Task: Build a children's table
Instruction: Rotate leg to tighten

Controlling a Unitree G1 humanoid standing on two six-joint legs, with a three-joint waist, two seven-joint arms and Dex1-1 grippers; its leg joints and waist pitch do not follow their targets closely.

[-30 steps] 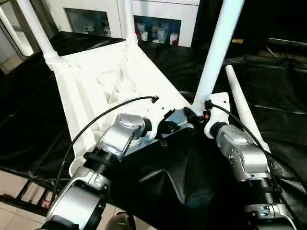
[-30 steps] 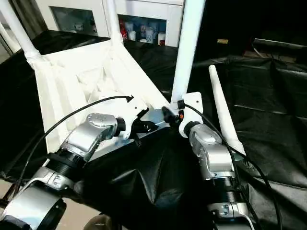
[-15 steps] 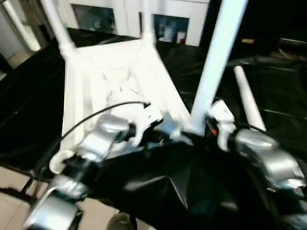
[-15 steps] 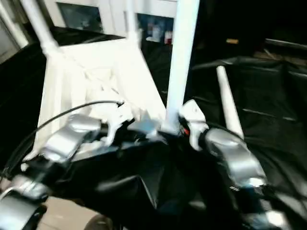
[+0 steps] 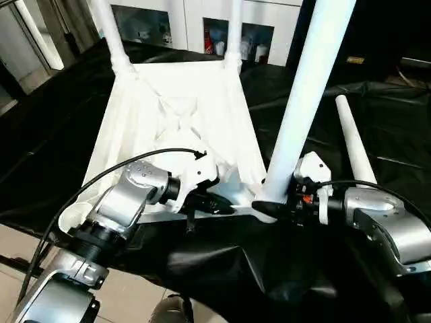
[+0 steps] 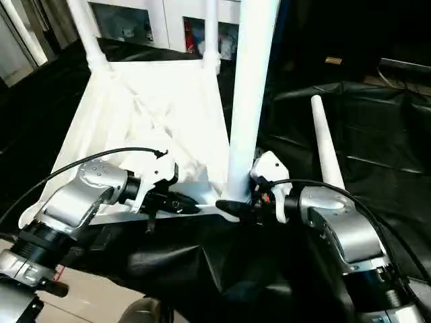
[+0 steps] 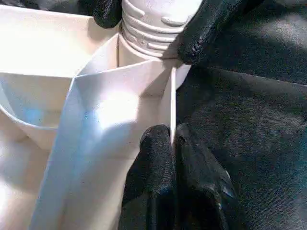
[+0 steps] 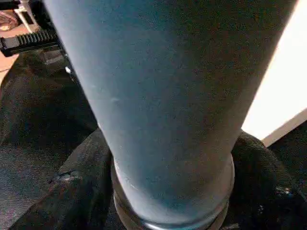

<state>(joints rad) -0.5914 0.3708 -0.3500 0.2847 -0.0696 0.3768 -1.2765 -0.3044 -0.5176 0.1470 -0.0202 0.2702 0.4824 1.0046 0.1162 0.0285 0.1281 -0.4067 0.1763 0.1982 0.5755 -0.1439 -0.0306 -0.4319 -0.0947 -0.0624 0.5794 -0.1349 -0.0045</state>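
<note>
The white tabletop (image 5: 175, 114) lies upside down on the black cloth. Two legs (image 5: 108, 30) (image 5: 234, 33) stand in its far corners and a third leg (image 5: 306, 87) rises from the near right corner. A fourth leg (image 5: 353, 145) lies loose on the cloth to the right. The near left socket (image 5: 71, 217) is empty. My left gripper (image 7: 172, 136) is shut on the thin wall of the tabletop's near edge. At the base of the near leg my right gripper (image 5: 269, 202) has a black finger (image 7: 201, 33) pressed on each side of the ribbed collar.
The black-draped work table (image 5: 390, 128) ends just in front of my forearms, with tiled floor (image 5: 13, 235) below at the left. White cabinets with glass doors (image 5: 155, 27) stand behind the table.
The whole view has shifted and the tabletop looks squarer to me. My right forearm now comes at the leg base from the right side. The left gripper keeps its pinch on the edge.
</note>
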